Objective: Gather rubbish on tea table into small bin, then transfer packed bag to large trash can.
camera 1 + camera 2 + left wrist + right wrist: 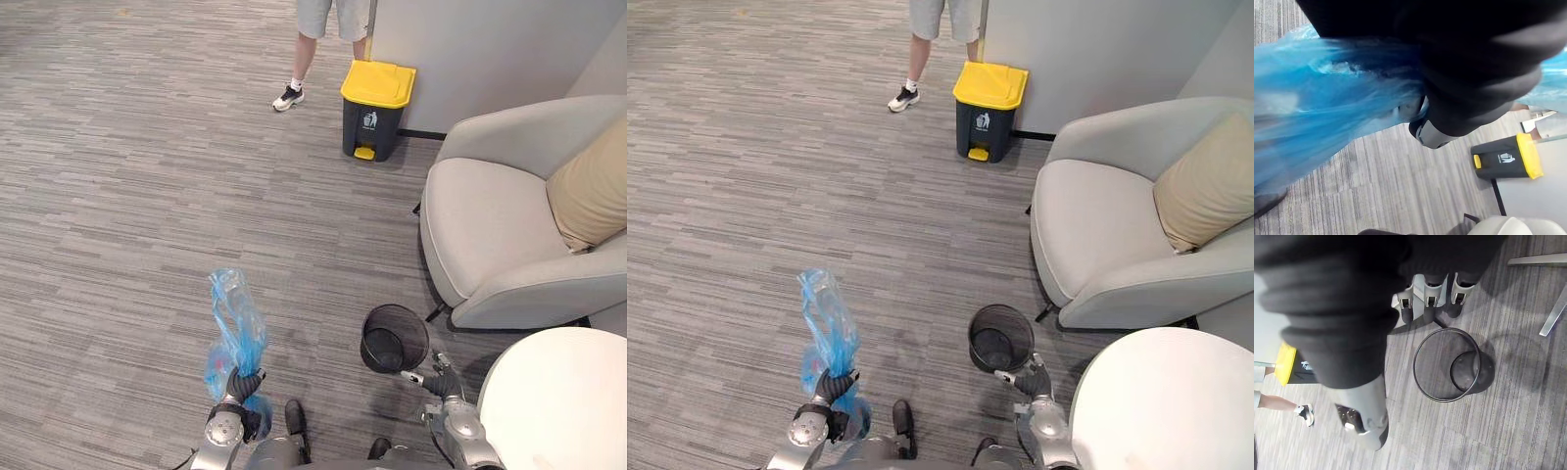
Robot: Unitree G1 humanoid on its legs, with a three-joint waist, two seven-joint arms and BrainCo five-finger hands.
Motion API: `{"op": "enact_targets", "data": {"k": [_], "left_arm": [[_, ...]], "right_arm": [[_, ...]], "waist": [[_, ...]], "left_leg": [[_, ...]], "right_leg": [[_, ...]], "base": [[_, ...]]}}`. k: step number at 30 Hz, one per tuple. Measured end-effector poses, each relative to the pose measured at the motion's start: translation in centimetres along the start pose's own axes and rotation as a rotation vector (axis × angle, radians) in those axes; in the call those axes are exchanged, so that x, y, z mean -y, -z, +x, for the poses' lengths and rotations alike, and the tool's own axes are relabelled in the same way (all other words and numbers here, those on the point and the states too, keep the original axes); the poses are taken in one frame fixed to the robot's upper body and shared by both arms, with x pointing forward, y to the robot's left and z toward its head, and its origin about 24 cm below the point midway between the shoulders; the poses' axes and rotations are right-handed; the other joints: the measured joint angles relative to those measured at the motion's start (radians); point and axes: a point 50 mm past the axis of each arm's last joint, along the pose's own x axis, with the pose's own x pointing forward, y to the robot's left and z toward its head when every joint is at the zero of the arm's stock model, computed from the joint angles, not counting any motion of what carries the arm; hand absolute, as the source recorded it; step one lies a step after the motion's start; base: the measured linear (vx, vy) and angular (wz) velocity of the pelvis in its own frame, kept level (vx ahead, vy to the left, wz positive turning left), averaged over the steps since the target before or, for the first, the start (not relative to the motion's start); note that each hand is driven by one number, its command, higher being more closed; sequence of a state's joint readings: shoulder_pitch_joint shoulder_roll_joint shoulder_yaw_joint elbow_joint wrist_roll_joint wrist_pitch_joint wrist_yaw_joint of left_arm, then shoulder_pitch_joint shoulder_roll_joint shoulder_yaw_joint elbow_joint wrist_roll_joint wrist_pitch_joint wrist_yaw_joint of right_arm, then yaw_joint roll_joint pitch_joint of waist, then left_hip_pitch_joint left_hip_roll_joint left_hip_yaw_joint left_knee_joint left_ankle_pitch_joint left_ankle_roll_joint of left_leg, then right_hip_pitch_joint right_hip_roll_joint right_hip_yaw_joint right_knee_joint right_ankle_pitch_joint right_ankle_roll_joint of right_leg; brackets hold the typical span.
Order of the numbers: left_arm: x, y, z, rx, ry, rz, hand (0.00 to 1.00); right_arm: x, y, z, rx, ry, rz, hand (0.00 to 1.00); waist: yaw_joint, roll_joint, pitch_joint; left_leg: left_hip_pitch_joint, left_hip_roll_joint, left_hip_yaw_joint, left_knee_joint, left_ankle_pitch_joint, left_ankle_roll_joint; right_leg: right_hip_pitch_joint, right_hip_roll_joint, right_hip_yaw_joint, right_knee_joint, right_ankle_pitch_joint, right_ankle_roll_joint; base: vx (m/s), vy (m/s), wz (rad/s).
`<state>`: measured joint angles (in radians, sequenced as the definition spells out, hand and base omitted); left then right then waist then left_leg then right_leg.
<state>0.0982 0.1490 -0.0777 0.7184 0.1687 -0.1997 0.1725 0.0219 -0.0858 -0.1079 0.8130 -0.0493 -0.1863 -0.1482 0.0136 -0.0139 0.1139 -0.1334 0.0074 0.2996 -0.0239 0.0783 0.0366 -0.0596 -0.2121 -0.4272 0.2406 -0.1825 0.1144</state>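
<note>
So here's where we're at. The big grey armchair takes up the right side of the frame, and the round white tea table pokes in at the lower right corner. The large trash can, yellow lid down, sits at top centre against the wall, well apart from us, with a person standing just beside it. The small bin is on the carpet at bottom centre and looks empty, no liner in it.

The packed blue bag is at lower left, with our left hand curled tight round its neck. Our right hand hovers just beside the small bin, fingers loose, holding nothing.

What worries us:
- The big can's lid is closed, so unless the pedal gets pressed or the free hand lifts it, the bag goes nowhere.
- We're gripping thin bunched plastic, so it could slide out on the walk over.
- The small bin sits close enough to our path to get knocked over.
</note>
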Motion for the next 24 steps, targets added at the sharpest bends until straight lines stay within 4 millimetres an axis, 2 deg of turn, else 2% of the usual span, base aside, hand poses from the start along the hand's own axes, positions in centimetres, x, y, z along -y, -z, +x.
{"op": "enact_targets", "data": {"k": [2, 3, 5, 6, 7, 8, 9, 10, 11, 12, 14, 15, 16, 17, 18, 19, 20, 21, 22, 24], "left_arm": [[-0.4, 0.2, 0.0, -0.007, -0.014, -0.003, 1.0], [-0.8, 0.7, -0.2, -0.02, -0.024, 0.003, 1.0], [-0.9, 0.9, -0.4, -0.031, -0.027, 0.0, 1.0], [-1.0, 0.6, -0.2, -0.02, -0.031, -0.001, 1.0], [-1.0, 0.3, -0.1, -0.01, -0.033, -0.001, 1.0], [-1.0, 0.1, 0.0, -0.003, -0.034, -0.002, 1.0], [-1.1, -0.2, 0.2, 0.006, -0.036, -0.001, 1.0], [-1.0, -0.6, 0.4, 0.018, -0.033, -0.006, 1.0], [-0.9, -0.8, 0.5, 0.021, -0.031, -0.007, 1.0], [-0.9, -0.8, 0.5, 0.023, -0.029, -0.007, 1.0], [-1.0, -1.1, 0.7, 0.032, -0.021, -0.002, 1.0], [-1.1, -1.2, 0.8, 0.036, -0.018, 0.0, 1.0], [-0.9, -1.3, 0.8, 0.036, -0.016, -0.005, 1.0], [-0.5, -1.3, 0.8, 0.035, -0.006, -0.012, 1.0], [-0.4, -1.3, 0.7, 0.034, -0.005, -0.018, 1.0], [-0.1, -1.2, 0.7, 0.031, -0.001, -0.027, 1.0], [0.1, -1.3, 0.6, 0.029, -0.005, -0.043, 1.0], [0.3, -1.5, 0.5, 0.037, -0.008, -0.057, 1.0], [0.3, -1.5, 0.3, 0.042, -0.013, -0.064, 1.0], [0.2, -1.7, 0.0, 0.061, -0.025, -0.082, 1.0]], "right_arm": [[0.1, -0.1, 0.0, 0.002, 0.001, -0.002, 0.0], [0.2, 0.1, 0.0, -0.005, 0.002, -0.002, 0.0], [0.4, 0.4, -0.1, -0.012, 0.002, -0.005, 0.0], [0.4, 0.7, -0.3, -0.025, -0.007, -0.005, 0.0], [0.1, 0.7, -0.3, -0.026, -0.014, 0.001, 0.0], [0.0, 0.7, -0.3, -0.026, -0.018, 0.001, 0.0], [0.0, 0.6, -0.3, -0.022, -0.018, 0.0, 0.0], [0.2, 0.6, -0.3, -0.023, -0.013, 0.003, 0.0], [0.1, 0.7, -0.3, -0.026, -0.012, 0.008, 0.0], [0.2, 0.8, -0.4, -0.029, -0.012, 0.009, 0.0], [0.3, 1.2, -0.6, -0.04, -0.007, 0.011, 0.0], [0.5, 1.6, -0.8, -0.051, 0.0, 0.017, 0.0], [0.8, 2.2, -1.1, -0.067, 0.011, 0.024, 0.0], [1.2, 2.6, -1.3, -0.08, 0.03, 0.041, 0.0], [1.2, 2.5, -1.3, -0.076, 0.032, 0.048, 0.0], [1.2, 2.3, -1.2, -0.071, 0.031, 0.057, 0.0], [1.2, 2.4, -1.3, -0.072, 0.03, 0.06, 0.0], [1.0, 2.2, -1.5, -0.056, 0.024, 0.07, 0.0], [0.8, 1.8, -1.5, -0.041, 0.022, 0.076, 0.0], [0.4, 0.9, -1.3, -0.002, 0.018, 0.101, 0.0]], "waist": [[-0.001, -0.012, 0.006], [0.0, -0.028, 0.012], [-0.007, -0.028, 0.016], [-0.017, -0.024, 0.02], [-0.033, -0.003, 0.035], [-0.034, -0.006, 0.033], [-0.03, -0.007, 0.033], [-0.03, -0.012, 0.038], [-0.031, -0.014, 0.04], [-0.033, -0.015, 0.04], [-0.041, -0.027, 0.04], [-0.047, -0.039, 0.033], [-0.055, -0.051, 0.021], [-0.052, -0.019, 0.015], [-0.053, -0.005, 0.014], [-0.054, 0.017, 0.018], [-0.055, 0.026, 0.018], [-0.049, 0.028, 0.021], [-0.047, 0.026, 0.022], [-0.027, 0.016, 0.028]], "left_leg": [[-0.019, -0.022, 0.002, 0.056, -0.041, 0.013], [-0.031, -0.043, -0.01, 0.127, -0.1, 0.025], [-0.042, -0.057, -0.049, 0.183, -0.146, 0.043], [-0.032, -0.061, -0.091, 0.218, -0.174, 0.05], [-0.031, -0.048, -0.143, 0.254, -0.198, 0.062], [-0.031, -0.043, -0.164, 0.263, -0.207, 0.064], [-0.025, -0.041, -0.193, 0.268, -0.221, 0.068], [0.0, -0.044, -0.233, 0.267, -0.236, 0.068], [0.018, -0.045, -0.255, 0.268, -0.248, 0.062], [0.03, -0.047, -0.27, 0.268, -0.253, 0.051], [0.06, -0.062, -0.312, 0.269, -0.277, 0.025], [0.074, -0.078, -0.332, 0.273, -0.296, 0.015], [0.085, -0.083, -0.354, 0.295, -0.33, -0.001], [0.097, -0.051, -0.347, 0.316, -0.345, -0.025], [0.096, -0.036, -0.334, 0.329, -0.351, -0.036], [0.085, -0.003, -0.304, 0.391, -0.359, -0.068], [0.061, 0.023, -0.276, 0.49, -0.361, -0.1], [-0.02, 0.078, -0.224, 0.754, -0.331, -0.161], [-0.053, 0.107, -0.196, 0.843, -0.333, -0.161], [-0.111, 0.172, -0.136, 0.975, -0.36, -0.116]], "right_leg": [[-0.019, -0.039, 0.015, 0.062, -0.04, 0.035], [-0.014, -0.075, 0.022, 0.117, -0.062, 0.062], [-0.045, -0.103, 0.094, 0.261, -0.042, 0.053], [-0.107, -0.103, 0.189, 0.426, 0.012, 0.036], [-0.151, -0.059, 0.261, 0.499, -0.03, 0.035], [-0.167, -0.028, 0.285, 0.493, -0.062, 0.03], [-0.208, 0.022, 0.311, 0.474, -0.089, 0.008], [-0.248, 0.063, 0.317, 0.436, -0.096, -0.008], [-0.265, 0.084, 0.305, 0.406, -0.094, -0.01], [-0.274, 0.094, 0.298, 0.379, -0.092, -0.014], [-0.279, 0.11, 0.293, 0.281, -0.063, -0.061], [-0.277, 0.106, 0.293, 0.237, -0.036, -0.093], [-0.26, 0.105, 0.287, 0.221, 0.03, -0.124], [-0.237, 0.123, 0.253, 0.207, 0.018, -0.133], [-0.221, 0.133, 0.24, 0.192, 0.014, -0.138], [-0.182, 0.156, 0.219, 0.165, 0.012, -0.144], [-0.137, 0.175, 0.212, 0.133, 0.008, -0.15], [-0.049, 0.203, 0.214, 0.082, 0.002, -0.161], [-0.017, 0.215, 0.219, 0.069, -0.002, -0.167], [0.051, 0.23, 0.264, 0.039, -0.014, -0.185]], "base": [[0.15, 0.073, 0.13], [0.19, 0.045, 0.27], [0.22, 0.085, 0.55], [0.25, 0.124, 1.07], [0.33, 0.088, 1.06], [0.26, 0.006, 0.95], [0.33, -0.017, 0.9], [0.35, -0.03, 0.96], [0.32, -0.046, 0.81], [0.34, -0.068, 0.7], [0.3, -0.105, 0.71], [0.39, -0.191, 0.8], [0.53, -0.22, 0.73], [0.48, -0.18, 0.52], [0.46, -0.156, 0.25], [0.36, -0.142, 0.2], [0.52, -0.192, 0.13], [0.42, -0.139, -0.02], [0.4, -0.106, -0.22], [0.3, -0.026, -0.53]]}}
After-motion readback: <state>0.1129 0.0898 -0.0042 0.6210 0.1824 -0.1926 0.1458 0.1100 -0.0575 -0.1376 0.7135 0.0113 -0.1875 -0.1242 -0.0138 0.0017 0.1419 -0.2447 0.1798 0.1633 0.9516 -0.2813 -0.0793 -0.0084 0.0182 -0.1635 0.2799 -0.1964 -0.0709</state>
